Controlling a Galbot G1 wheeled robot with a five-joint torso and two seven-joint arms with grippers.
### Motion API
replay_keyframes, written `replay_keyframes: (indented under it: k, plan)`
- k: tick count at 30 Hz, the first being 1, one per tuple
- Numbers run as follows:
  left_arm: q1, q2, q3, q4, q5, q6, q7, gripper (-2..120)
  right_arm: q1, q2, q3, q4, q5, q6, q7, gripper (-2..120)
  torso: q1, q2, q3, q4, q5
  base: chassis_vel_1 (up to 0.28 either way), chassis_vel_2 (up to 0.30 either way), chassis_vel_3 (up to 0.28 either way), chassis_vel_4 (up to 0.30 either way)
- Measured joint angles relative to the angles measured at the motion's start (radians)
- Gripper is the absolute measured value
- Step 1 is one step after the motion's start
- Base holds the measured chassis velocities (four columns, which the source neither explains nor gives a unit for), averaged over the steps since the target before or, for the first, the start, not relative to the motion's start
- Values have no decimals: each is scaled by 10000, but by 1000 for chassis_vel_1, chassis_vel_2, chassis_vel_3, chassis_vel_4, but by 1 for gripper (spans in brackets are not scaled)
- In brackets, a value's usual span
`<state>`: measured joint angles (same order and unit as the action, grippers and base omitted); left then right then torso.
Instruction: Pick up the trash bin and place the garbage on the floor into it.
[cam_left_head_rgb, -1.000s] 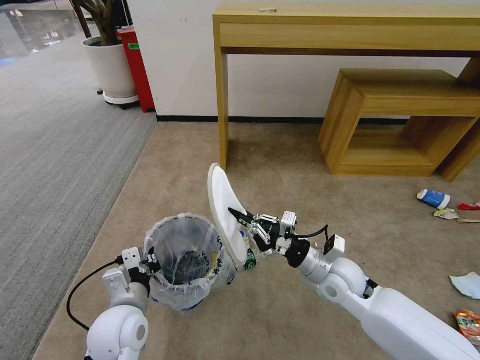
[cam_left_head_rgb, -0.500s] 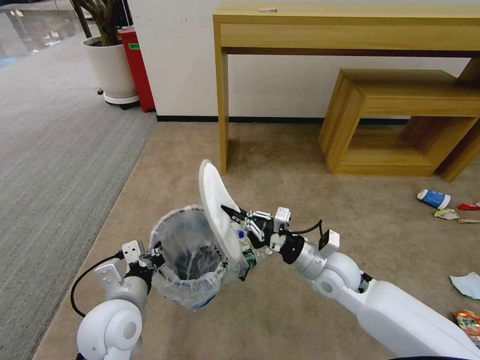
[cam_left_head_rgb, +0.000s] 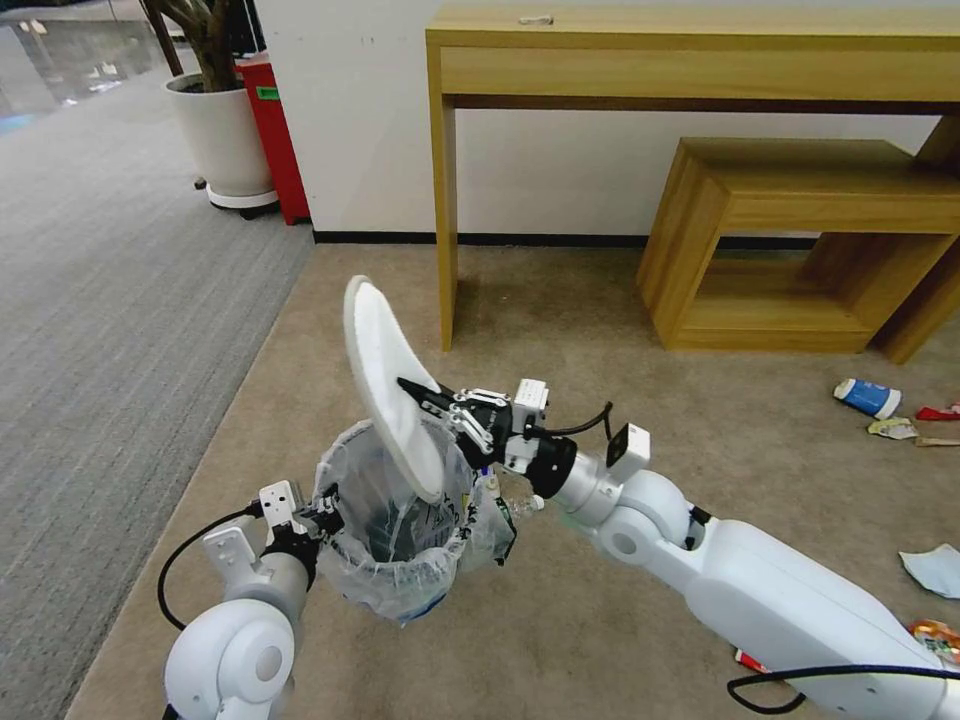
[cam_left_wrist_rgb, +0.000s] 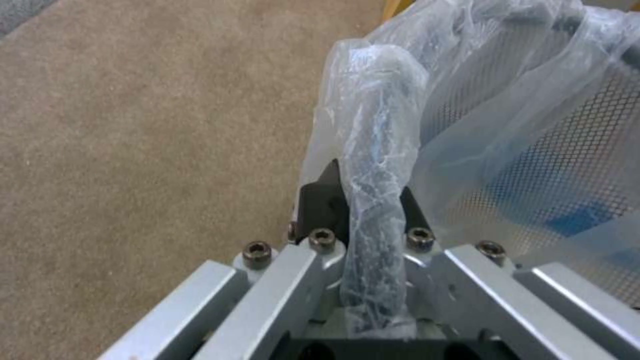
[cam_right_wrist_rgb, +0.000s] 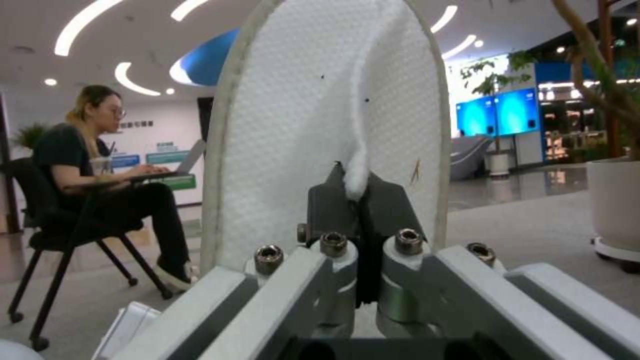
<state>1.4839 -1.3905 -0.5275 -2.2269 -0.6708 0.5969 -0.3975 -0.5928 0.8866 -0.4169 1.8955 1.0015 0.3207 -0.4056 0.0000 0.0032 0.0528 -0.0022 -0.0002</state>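
Above the bin (cam_left_head_rgb: 400, 520), we are holding a white slipper (cam_left_head_rgb: 385, 380) on edge in our right gripper (cam_left_head_rgb: 415, 392), jaws pinched shut on its fabric, heel end still above the rim. Our left gripper (cam_left_head_rgb: 322, 518) is clamping the bin's lined rim on the side away from the desk (cam_left_head_rgb: 700, 60). The drop step appears to be in hand; release calls for the slipper fully over the opening. More litter, such as a cup (cam_left_head_rgb: 868, 397), is lying well apart from the bin.

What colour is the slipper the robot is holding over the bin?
White, with a tiny dotted weave. The slipper shows best in the right wrist view, pinched by the right gripper.
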Motion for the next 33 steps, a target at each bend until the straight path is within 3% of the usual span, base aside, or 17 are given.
replay_keyframes:
  k: [33]
  plan:
    - [399,-21,81,-970,-65,32,6,2,347,457,-1343,-1072,-420,356,-184,0,0,0,-1,-1,1,0,0,0,0]
